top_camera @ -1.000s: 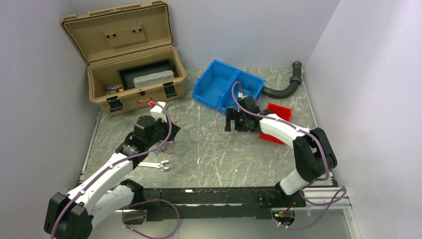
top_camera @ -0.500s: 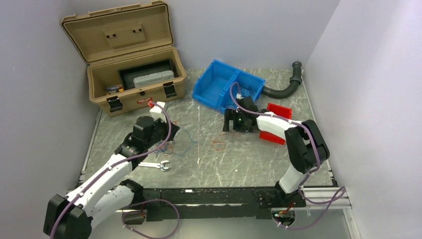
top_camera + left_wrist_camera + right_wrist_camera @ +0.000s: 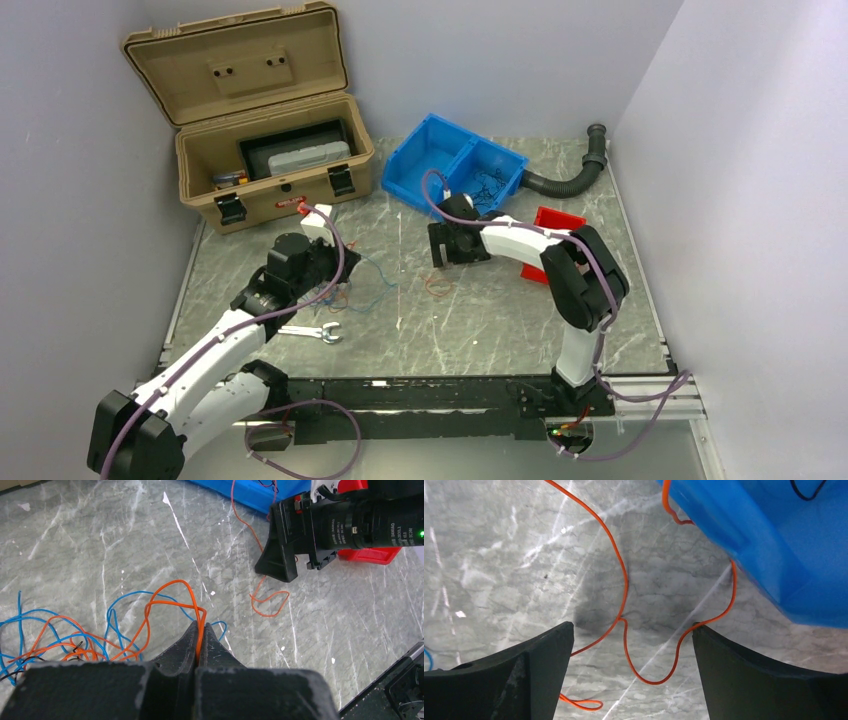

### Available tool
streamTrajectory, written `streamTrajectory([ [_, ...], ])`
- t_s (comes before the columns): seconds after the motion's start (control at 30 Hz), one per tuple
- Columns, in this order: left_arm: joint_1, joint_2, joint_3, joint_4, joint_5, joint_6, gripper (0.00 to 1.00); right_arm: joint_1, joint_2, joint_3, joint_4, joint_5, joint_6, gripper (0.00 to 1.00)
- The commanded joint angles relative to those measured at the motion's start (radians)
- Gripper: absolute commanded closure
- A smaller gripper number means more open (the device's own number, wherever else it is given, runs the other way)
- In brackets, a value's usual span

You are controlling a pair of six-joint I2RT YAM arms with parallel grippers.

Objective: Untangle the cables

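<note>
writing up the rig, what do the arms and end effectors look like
Left arm and right arm: white shells, black joints, purple cable along each. Left end effector and right end effector: black wedge fingers. Right wrist motor: black, white lettering, green light.

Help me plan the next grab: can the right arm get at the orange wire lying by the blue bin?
Probably yes. The right end effector hangs open right over the orange wire, jaws straddling it, with only bare table between. The bin wall sits close beside it but seems not to block.
</note>
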Motion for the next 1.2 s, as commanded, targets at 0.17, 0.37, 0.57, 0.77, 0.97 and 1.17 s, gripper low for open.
streamTrajectory([
  [0.17,-0.003,-0.018,-0.001,0.03,-0.008,0.02,1.0,0.049,0.033,0.008,-0.095,0.15,0.03,0.51],
  [0.37,-0.004,-0.031,-0.004,0.027,-0.013,0.021,1.0,0.051,-0.047,-0.028,-0.045,0.104,0.023,1.0],
  [0.57,-0.005,-0.038,-0.004,0.025,-0.013,0.021,1.0,0.07,-0.187,0.013,-0.066,0.066,-0.015,1.0],
  [0.77,-0.005,-0.048,-0.001,0.025,-0.017,0.02,1.0,0.122,-0.26,0.226,-0.202,-0.02,-0.086,1.0],
  [0.97,-0.005,-0.052,0.003,0.025,-0.015,0.017,1.0,0.123,-0.242,0.517,-0.286,-0.027,-0.145,1.0],
  [1.17,-0.006,-0.049,0.01,0.025,-0.009,0.007,1.0,0.069,-0.029,0.872,-0.314,-0.052,-0.187,1.0],
])
